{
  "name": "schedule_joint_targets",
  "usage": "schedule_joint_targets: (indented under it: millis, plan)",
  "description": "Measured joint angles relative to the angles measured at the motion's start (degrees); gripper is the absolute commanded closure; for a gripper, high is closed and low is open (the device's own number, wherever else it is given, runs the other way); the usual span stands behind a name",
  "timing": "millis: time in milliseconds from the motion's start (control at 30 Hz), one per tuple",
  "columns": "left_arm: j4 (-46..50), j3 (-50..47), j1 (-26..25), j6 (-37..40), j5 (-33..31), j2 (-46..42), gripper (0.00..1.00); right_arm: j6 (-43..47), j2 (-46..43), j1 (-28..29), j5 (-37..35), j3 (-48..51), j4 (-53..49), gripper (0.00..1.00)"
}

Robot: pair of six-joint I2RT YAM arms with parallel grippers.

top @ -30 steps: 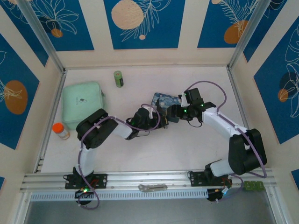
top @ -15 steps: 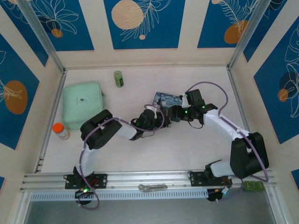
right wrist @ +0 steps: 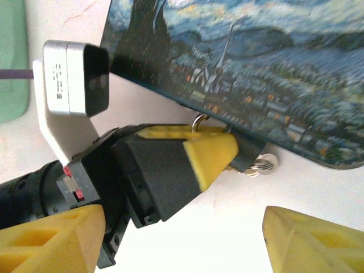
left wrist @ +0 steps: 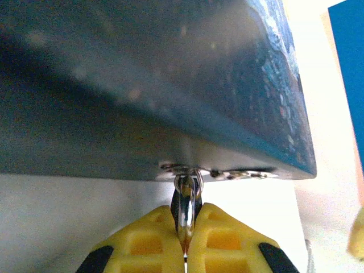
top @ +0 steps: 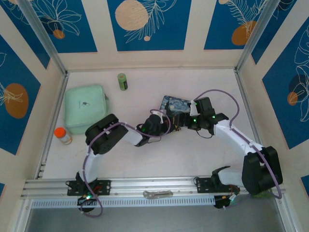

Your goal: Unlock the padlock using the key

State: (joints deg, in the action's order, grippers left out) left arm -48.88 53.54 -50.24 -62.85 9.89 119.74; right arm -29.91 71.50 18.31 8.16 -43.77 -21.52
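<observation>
Since a second ago the left gripper [left wrist: 185, 219] has closed in on the one blue tin [left wrist: 170, 85] and clenched on the single padlock [left wrist: 186, 199], a silvery loop hanging at the tin's edge, its body hidden between the yellow pads. The right gripper [right wrist: 183, 211] waits beside that edge, jaws spread, empty. One small silvery bit [right wrist: 261, 165] under the tin is too small to identify

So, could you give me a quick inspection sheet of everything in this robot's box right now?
Surface: white table, no spills seen.
Job's things: padlock hangs by its loop at the edge of the blue tin.
Clutter: mint case, green cylinder, orange-capped bottle; flat metal piece on the front rail.
Grippers: left tool shut on the padlock's loop; right tool open, facing it.
Cables: purple cables loop along both arms.
Surroundings: blue-and-cream patterned walls.
</observation>
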Motion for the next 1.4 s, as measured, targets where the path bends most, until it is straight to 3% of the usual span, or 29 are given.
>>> schedule_joint_targets:
  millis: [267, 633, 1400]
  plan:
    - [-6.19, -4.15, 1.92, -8.96, 3.56, -1.44, 1.0, -7.26, -1.55, -4.79, 9.7, 9.11, 7.89, 0.54]
    - [-12.0, -7.39, 2.62, -17.94, 5.14, -1.51, 1.0, -15.1, 3.85, -6.93, 16.59, 12.59, 20.87, 0.58]
    - [-19.23, -9.75, 2.71, -24.22, 5.11, -1.86, 1.0, -24.17, 3.85, -6.29, 16.65, 17.66, 27.85, 0.68]
